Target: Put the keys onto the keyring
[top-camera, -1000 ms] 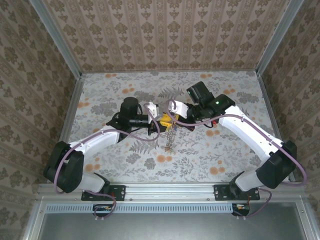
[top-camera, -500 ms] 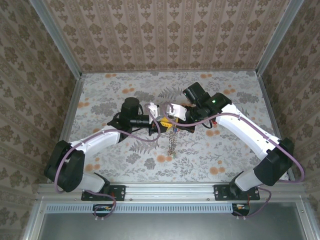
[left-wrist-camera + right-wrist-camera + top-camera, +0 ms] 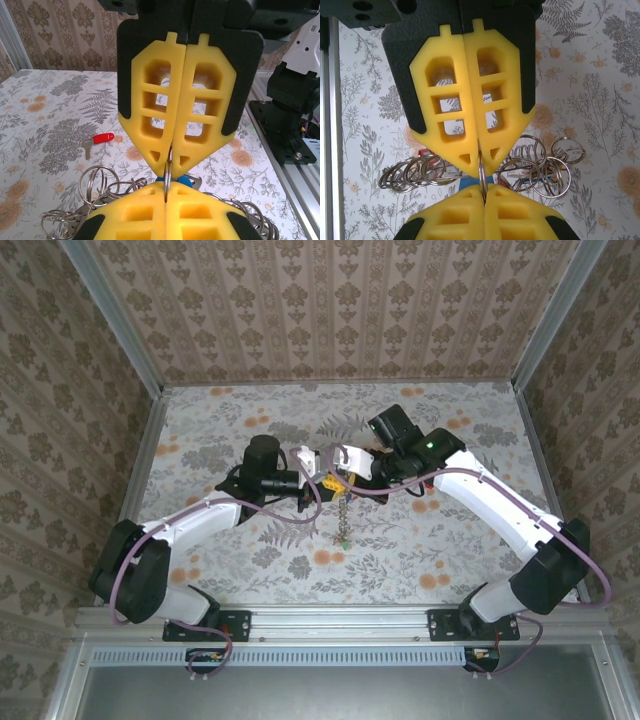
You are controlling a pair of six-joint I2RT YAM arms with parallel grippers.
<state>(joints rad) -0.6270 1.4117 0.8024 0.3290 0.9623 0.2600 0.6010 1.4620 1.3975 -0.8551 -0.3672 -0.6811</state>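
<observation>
Table (image 3: 240, 540) has a grey floral cover with orange blooms. Beige damask walls (image 3: 330, 310) on three sides, and a metal rail (image 3: 340, 625) along the near edge where the arms are bolted.

Counts: two arms, two grippers, one keyring (image 3: 343, 515), and one loose red key (image 3: 97, 139) lying flat on the table, well apart from the rest. The small split rings on the keyring overlap too much to count. I can pick out one blue tag (image 3: 175, 179) tucked just behind the fingertips, can't tell if it's on the loop or not, and one green tag (image 3: 345, 543) at the bottom of the hanging bunch.

Left gripper (image 3: 170, 150) and right gripper (image 3: 481, 162) meet tip to tip above the middle of the table. Both have their yellow jaws pressed together, pinching the same thin wire of the keyring. The rest dangles below them, off the table.

Versus a second ago: the right arm's wrist has slid a bit left toward the left arm, the left arm looks about the same, and the bunch hangs in a narrower, straighter line.
</observation>
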